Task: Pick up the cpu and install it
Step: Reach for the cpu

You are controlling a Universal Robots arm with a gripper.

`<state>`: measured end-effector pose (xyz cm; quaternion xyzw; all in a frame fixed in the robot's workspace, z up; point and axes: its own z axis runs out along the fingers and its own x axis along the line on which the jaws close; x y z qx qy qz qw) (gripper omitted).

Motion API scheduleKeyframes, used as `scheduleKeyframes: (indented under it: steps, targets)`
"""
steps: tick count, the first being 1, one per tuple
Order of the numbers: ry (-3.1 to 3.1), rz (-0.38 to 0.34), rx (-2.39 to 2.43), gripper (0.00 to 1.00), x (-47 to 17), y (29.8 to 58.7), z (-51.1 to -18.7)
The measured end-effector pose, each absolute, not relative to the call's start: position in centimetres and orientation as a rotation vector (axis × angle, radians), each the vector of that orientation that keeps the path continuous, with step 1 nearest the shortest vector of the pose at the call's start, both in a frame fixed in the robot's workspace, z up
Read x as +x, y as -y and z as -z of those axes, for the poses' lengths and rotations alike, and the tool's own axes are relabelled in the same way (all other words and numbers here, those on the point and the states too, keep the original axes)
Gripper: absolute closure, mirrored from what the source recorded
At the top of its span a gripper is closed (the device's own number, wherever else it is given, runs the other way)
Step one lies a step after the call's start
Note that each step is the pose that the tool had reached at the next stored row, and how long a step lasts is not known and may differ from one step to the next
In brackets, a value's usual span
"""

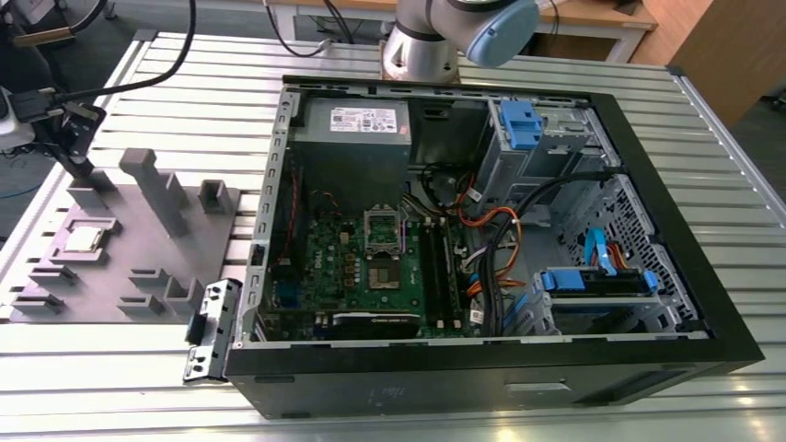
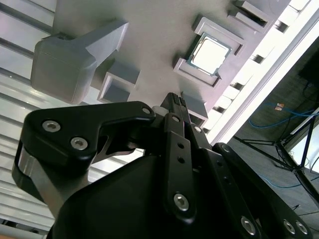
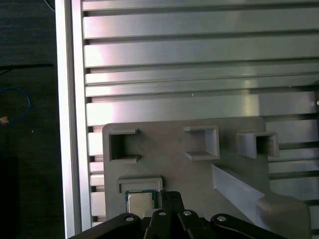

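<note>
The cpu (image 1: 84, 239) is a small silvery square chip lying flat in a shallow nest on the grey fixture plate (image 1: 123, 276) at the exterior view's left. It also shows in both wrist views as the cpu (image 2: 209, 54) and the cpu (image 3: 139, 201). My black gripper (image 1: 96, 177) hangs above the plate, a short way from the chip and not touching it. Its fingertips (image 2: 174, 100) look pressed together with nothing between them, and the gripper (image 3: 169, 197) sits just beside the chip's nest. The motherboard socket (image 1: 385, 226) lies inside the open computer case.
The open black computer case (image 1: 687, 276) fills the exterior view's middle and right, with cables, blue drive brackets and a power supply inside. Tall grey posts (image 1: 154, 189) rise from the fixture plate near the chip. A loose metal bracket (image 1: 209, 327) leans by the case. The slatted aluminium table (image 3: 199, 64) ends close to the plate.
</note>
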<state>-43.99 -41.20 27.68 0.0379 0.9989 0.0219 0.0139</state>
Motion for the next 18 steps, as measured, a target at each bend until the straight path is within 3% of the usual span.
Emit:
scheduleKeyframes:
  steps: [18]
  targets:
    - [-3.111, -0.068, 0.118, 0.89, -44.23, 41.2, -27.03]
